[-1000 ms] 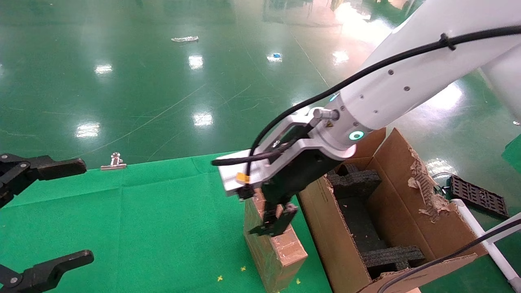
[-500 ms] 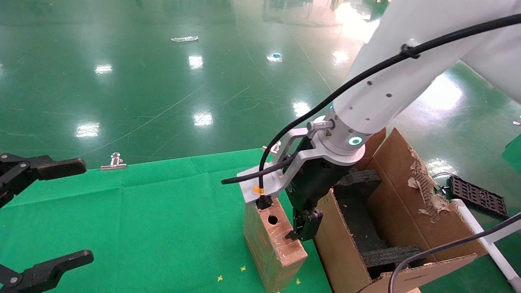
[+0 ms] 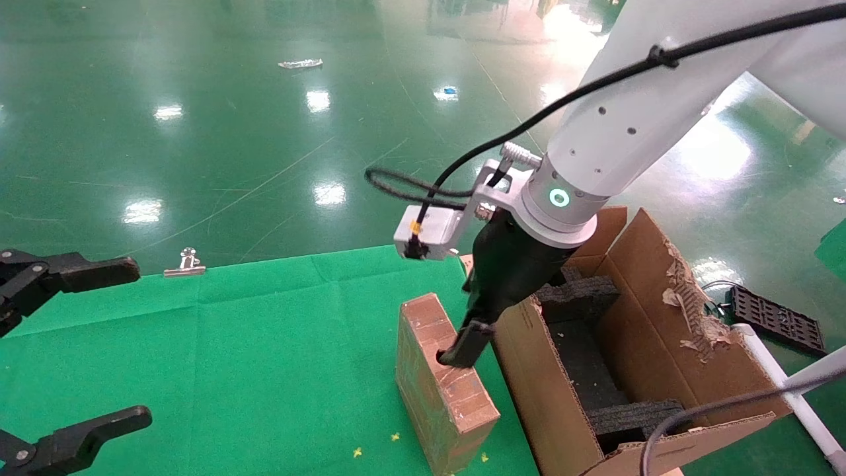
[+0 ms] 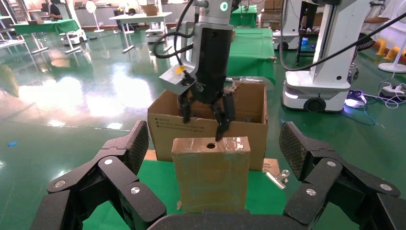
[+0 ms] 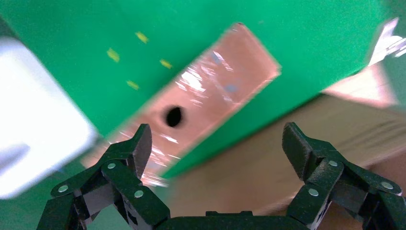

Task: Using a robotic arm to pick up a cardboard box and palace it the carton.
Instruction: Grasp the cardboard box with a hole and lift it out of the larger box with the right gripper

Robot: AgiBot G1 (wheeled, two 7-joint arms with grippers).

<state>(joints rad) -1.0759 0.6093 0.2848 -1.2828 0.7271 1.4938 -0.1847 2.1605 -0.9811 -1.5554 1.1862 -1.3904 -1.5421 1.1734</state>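
The small cardboard box point(image 3: 441, 380) stands upright on the green cloth, its taped top face with the round hole upward. It also shows in the left wrist view point(image 4: 210, 177) and the right wrist view point(image 5: 215, 91). The robotic arm's right gripper point(image 3: 474, 337) hangs open and empty just above it. One finger point(image 3: 462, 347) is at the box's top by the hole, the other over the carton's near wall point(image 5: 268, 158). The carton point(image 3: 529, 370) with black foam blocks point(image 3: 575, 297) stands right of the box. My left gripper point(image 3: 99, 350) is open and parked at the far left.
A metal binder clip point(image 3: 185, 263) lies at the cloth's far edge. A black grid panel point(image 3: 776, 317) and a white pipe point(image 3: 793, 396) lie on the floor right of the carton. The carton's right flap point(image 3: 687, 297) is torn. Another robot base point(image 4: 321, 91) stands behind the carton.
The right wrist has shifted and turned, swinging its camera block up and back. Its finger moved from the gap beside the carton to the box's top. The box and left arm have not moved.
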